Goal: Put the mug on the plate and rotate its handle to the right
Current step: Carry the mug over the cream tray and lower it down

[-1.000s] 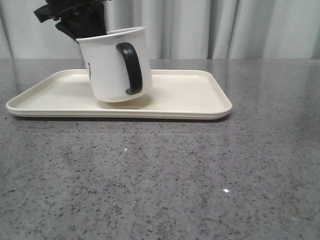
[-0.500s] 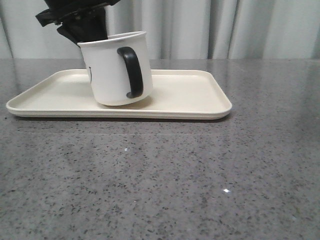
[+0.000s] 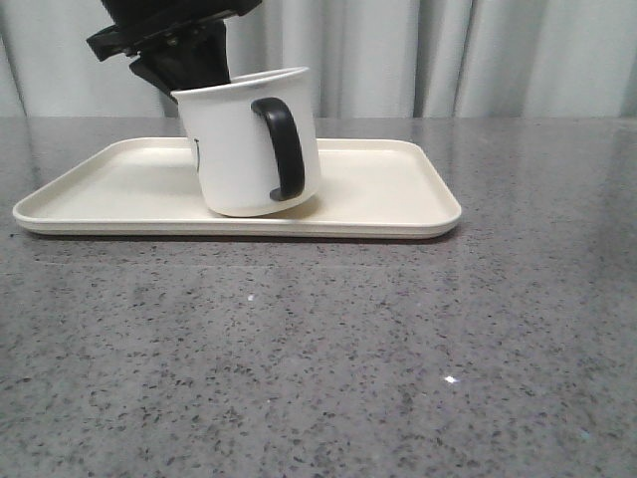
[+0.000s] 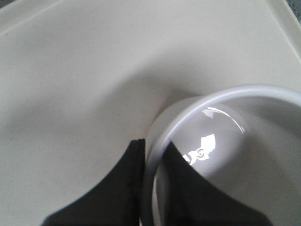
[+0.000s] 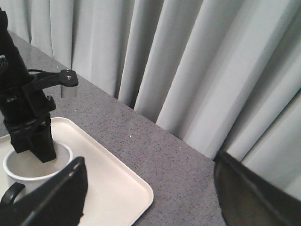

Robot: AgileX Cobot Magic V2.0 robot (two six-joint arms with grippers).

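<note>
White enamel-style mug (image 3: 244, 139) with a glossy black loop handle (image 3: 283, 147) rests tilted on the cream rectangular tray (image 3: 378, 189), around its middle, handle facing the tray's front edge. Left gripper (image 4: 153, 162) pinches the mug's rim, one finger inside. Right gripper (image 5: 150, 197) hovers well above, spread wide.

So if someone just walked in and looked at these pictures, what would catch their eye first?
The white mug, tilted over the middle of the cream plate, its black handle facing the camera. Next, the left tool pinching the mug's rim from above, one finger inside and one outside. The grey speckled table lies in front.
</note>
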